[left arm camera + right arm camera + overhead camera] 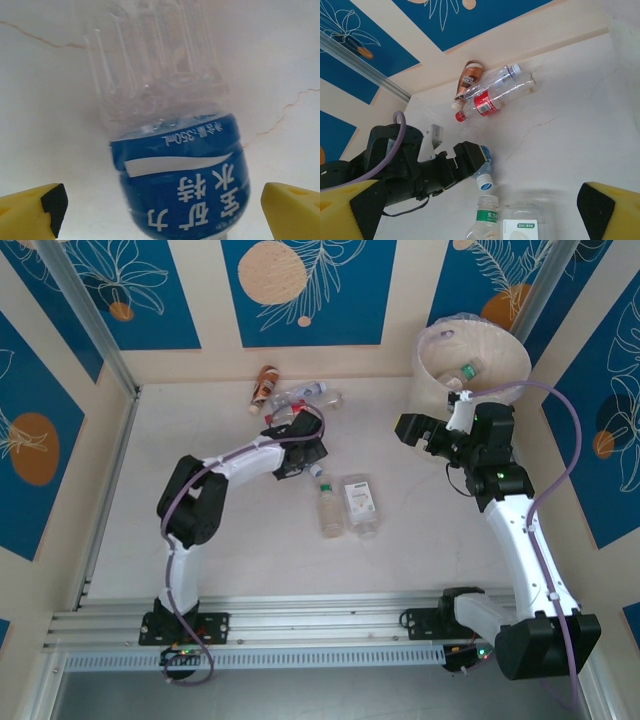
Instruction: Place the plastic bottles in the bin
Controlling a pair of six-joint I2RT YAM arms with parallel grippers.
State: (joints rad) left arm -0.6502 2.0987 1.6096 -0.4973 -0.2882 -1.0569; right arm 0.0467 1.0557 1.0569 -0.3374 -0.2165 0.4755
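Near the round cream-white bin (495, 345) holding one green-labelled bottle (467, 371), your right gripper (412, 430) is hanging wide, empty; your left gripper (162, 205) is straddling, wide-fingered, a clear blue-labelled plastic bottle (180, 180); others are lying outside

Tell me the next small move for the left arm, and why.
Probably close the left fingers on the blue-label bottle. It lies on the table between them, with a gap showing on each side, so nothing grips it yet. Once held, it can go to the bin.
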